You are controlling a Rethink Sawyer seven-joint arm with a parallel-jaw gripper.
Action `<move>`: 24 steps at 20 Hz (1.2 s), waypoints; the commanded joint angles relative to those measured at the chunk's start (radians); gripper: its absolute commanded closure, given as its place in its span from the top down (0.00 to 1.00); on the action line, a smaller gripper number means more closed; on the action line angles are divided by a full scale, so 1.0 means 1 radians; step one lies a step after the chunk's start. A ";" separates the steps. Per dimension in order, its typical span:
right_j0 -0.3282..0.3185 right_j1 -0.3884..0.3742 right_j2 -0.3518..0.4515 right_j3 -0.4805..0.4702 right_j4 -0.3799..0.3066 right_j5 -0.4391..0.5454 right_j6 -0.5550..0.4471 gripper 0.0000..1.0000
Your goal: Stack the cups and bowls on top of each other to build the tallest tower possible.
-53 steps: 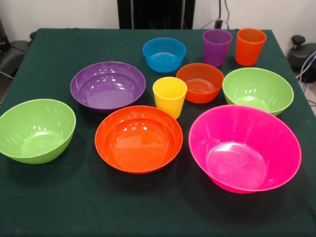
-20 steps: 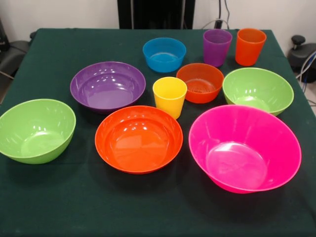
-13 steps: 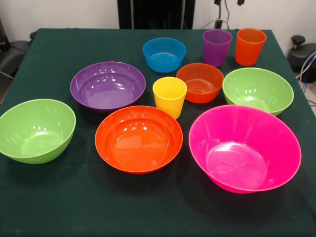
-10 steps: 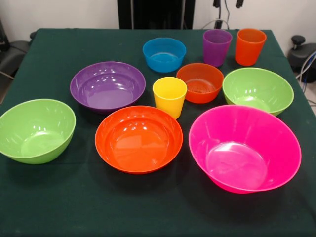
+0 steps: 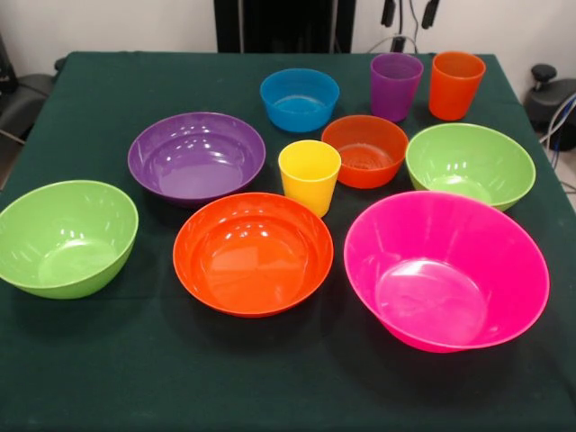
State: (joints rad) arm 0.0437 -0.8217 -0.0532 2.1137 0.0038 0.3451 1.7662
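All cups and bowls stand apart and upright on the green table; nothing is stacked. The yellow cup (image 5: 309, 175) is in the middle, the purple cup (image 5: 395, 85) and orange cup (image 5: 455, 84) at the far right. The huge pink bowl (image 5: 446, 268) is near right, the large orange bowl (image 5: 253, 253) near centre, the purple bowl (image 5: 196, 155) left of centre. Green bowls sit at the left (image 5: 66, 236) and right (image 5: 470, 163). The small orange bowl (image 5: 364, 149) and small blue bowl (image 5: 300, 98) are farther back. My gripper (image 5: 409, 13) shows only two dark fingertips, spread apart, above the purple cup.
The dark green table cloth (image 5: 108, 90) reaches the near edge. The robot's black pedestal (image 5: 283, 25) stands behind the far edge. A black chair part (image 5: 18, 99) is at the left and cables and a dark device (image 5: 551, 94) at the right.
The gripper's fingertips have come down into view at the top edge above the purple cup; earlier they were out of view. The cups and bowls have not moved.
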 commanded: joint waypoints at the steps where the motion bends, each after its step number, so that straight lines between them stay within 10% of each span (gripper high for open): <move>1: -0.011 0.072 0.039 0.005 -0.017 -0.085 0.148 1.00; 24: -0.047 0.021 0.072 0.051 0.007 -0.055 0.135 1.00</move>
State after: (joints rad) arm 0.0231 -0.7716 -0.0525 2.1174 0.0042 0.2986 1.7662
